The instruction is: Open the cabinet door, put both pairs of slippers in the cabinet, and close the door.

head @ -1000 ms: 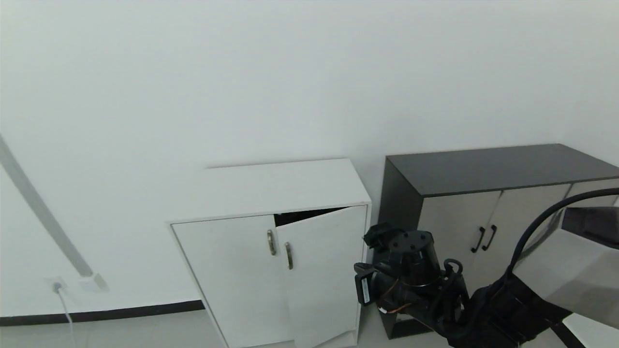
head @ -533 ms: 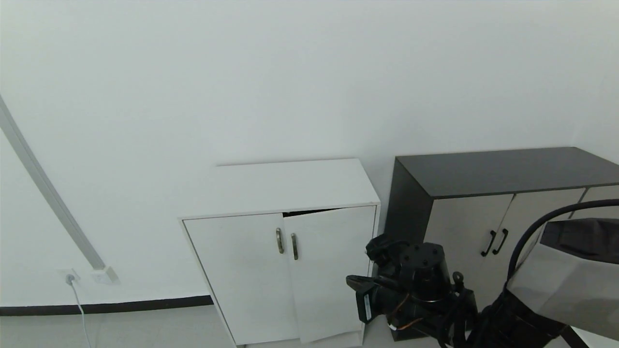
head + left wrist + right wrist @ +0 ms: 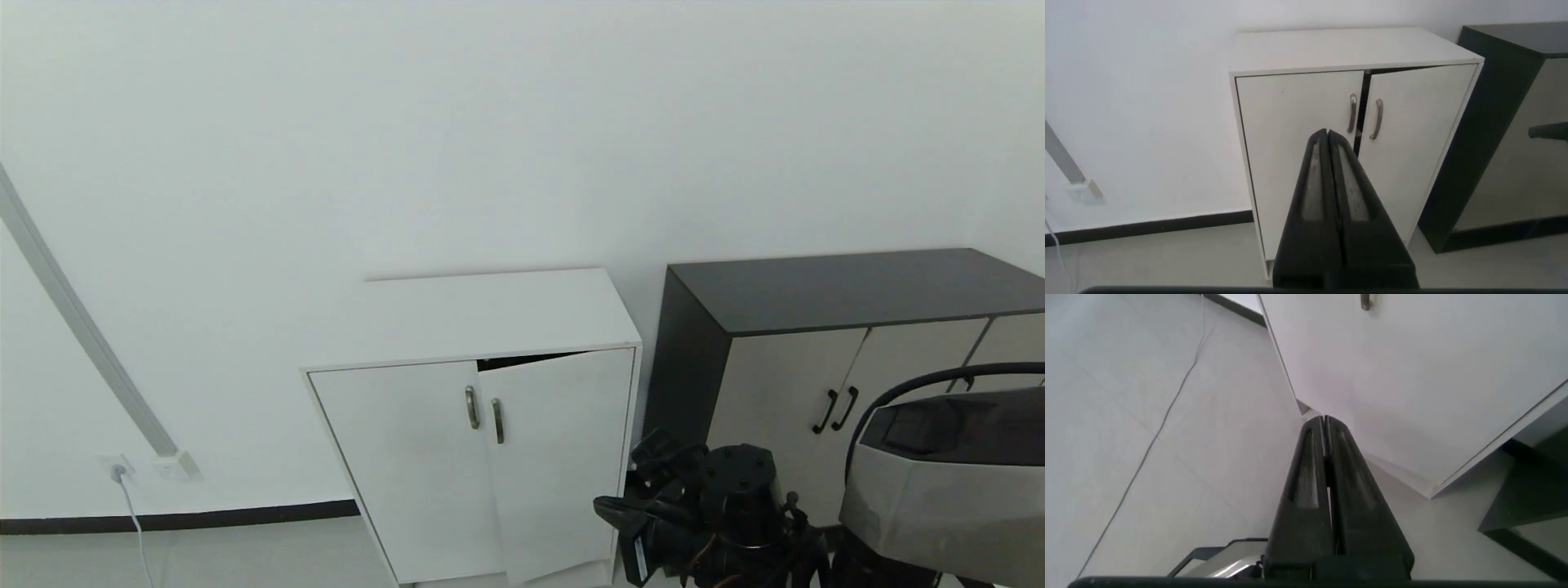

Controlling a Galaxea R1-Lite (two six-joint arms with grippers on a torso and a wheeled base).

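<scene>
Seemingly closing up, needing a push on the cabinet door (image 3: 559,465) (slightly ajar), with right gripper (image 3: 1327,418) and left gripper (image 3: 1327,132) both pinched together.

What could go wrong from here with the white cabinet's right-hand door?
1. The right door of the white two-door cabinet hangs ajar, with a dark gap along its top edge. Left like this, the closing step may not count as done.
2. The right gripper, shut, sits close to that door's lower corner. A careless move could catch the edge and swing it open.
</scene>
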